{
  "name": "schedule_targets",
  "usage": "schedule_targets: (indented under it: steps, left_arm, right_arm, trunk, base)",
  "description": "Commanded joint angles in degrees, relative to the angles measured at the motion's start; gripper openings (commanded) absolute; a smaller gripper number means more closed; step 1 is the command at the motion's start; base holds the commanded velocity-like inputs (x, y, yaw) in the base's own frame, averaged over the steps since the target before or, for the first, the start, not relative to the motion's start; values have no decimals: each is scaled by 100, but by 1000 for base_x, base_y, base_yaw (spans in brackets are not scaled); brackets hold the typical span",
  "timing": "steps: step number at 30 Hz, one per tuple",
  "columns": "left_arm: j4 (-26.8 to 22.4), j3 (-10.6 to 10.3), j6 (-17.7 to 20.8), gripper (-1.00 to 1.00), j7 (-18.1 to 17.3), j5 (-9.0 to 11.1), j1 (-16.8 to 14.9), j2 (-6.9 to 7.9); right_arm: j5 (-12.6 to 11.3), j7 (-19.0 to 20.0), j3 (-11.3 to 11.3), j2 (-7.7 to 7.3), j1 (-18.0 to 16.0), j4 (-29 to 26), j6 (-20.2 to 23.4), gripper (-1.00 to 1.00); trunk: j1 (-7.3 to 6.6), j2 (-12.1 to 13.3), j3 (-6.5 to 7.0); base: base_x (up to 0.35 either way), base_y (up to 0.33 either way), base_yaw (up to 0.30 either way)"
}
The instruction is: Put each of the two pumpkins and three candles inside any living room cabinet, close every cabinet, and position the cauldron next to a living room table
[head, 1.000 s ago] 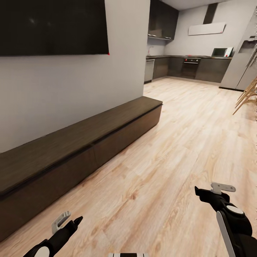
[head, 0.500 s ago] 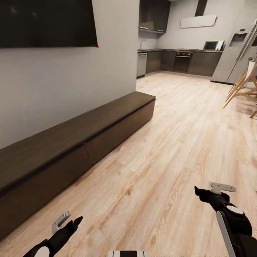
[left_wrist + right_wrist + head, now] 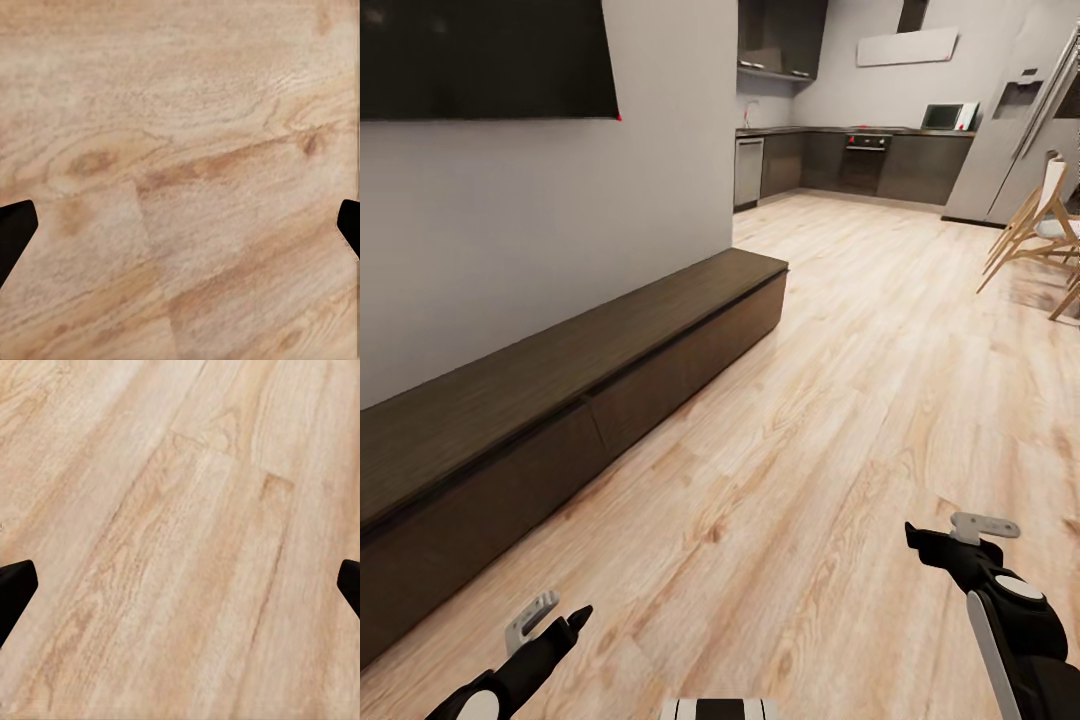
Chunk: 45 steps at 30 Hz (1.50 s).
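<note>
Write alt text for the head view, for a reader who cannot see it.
A long, low dark-brown cabinet with shut drawer fronts runs along a grey wall, under a dark TV. The left gripper and right gripper hang empty over the pale wood floor, with a kitchen and wooden chairs beyond.

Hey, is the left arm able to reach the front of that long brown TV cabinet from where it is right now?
Probably not yet. The left gripper hangs low over bare floor, open and empty, with floorboards between it and the cabinet. Nothing blocks the way.
</note>
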Motion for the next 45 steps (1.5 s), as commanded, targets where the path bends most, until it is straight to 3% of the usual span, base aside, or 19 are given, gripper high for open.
schedule_targets:
  steps: [1, 15, 27, 45]
  left_arm:
    - [0, -1, 0, 100, -1, -1, 0, 1]
    - [7, 1, -1, 100, 0, -6, 0, 5]
    - [7, 2, -1, 100, 5, -11, 0, 5]
    - [14, -3, -14, 100, -7, -9, 0, 5]
  right_arm:
    - [-3, 1, -1, 0, 0, 0, 2, 100]
    - [-26, 11, -13, -2, 0, 0, 26, 100]
    - [-28, 11, -14, -2, 0, 0, 43, 100]
    - [-28, 11, -7, 6, 0, 0, 37, 100]
  trunk:
    - [-2, 2, 23]
    - [-38, 20, 334]
    - [-69, 37, 600]
    - [-465, 759, 923]
  base:
    - [0, 0, -5]
    - [0, 0, -20]
    - [0, 0, -261]
    - [0, 0, -299]
